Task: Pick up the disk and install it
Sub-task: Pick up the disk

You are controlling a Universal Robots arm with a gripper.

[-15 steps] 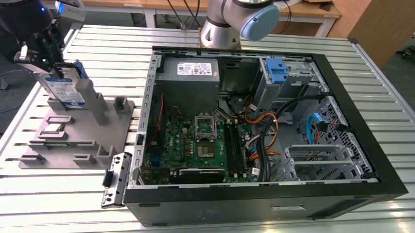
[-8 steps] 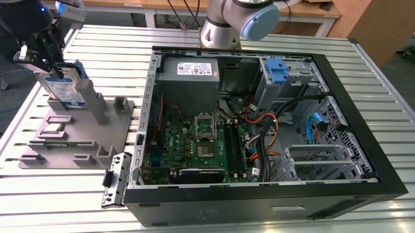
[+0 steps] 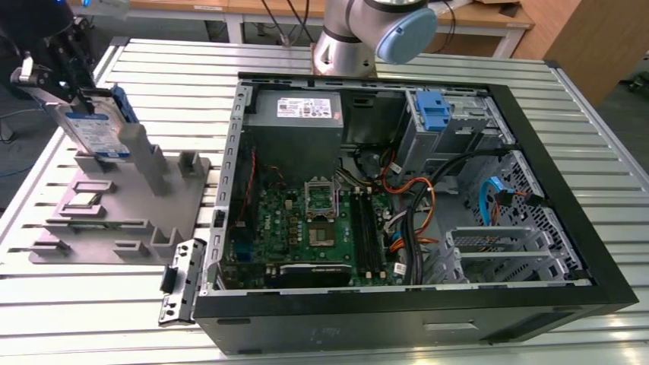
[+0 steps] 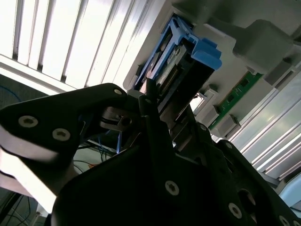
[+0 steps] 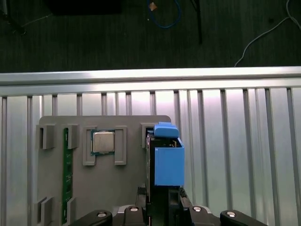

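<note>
— Where is the disk [image 3: 99,131] just now?

— Near the far corner of the table [image 3: 102,304], on the exterior view's left. It stands on edge over the grey holder [image 3: 152,220]. The gripper [image 3: 76,99] has its claw clamped on the disk's upper end. In the first wrist view the blue side rail [image 5: 168,157] runs straight out from the grip.

— Is it clear of the holder?

— I cannot tell. Its lower edge sits right at the holder's posts.

— So what worries you?

— That edge, mostly. If it catches on a post, I'd expect the disk to twist in the grip or drag the holder with it. That would jostle the processor chip [image 5: 102,141] and the memory stick [image 5: 67,174] lying beside it.

— And over at the computer case [image 3: 406,319]?

— It lies open, well apart from the disk, towards the opposite side of the table. Cables [image 3: 446,175] loop close under the bay with the blue latch [image 3: 433,112]. A disk held by one end only could tilt and snag them, I reckon.
</note>
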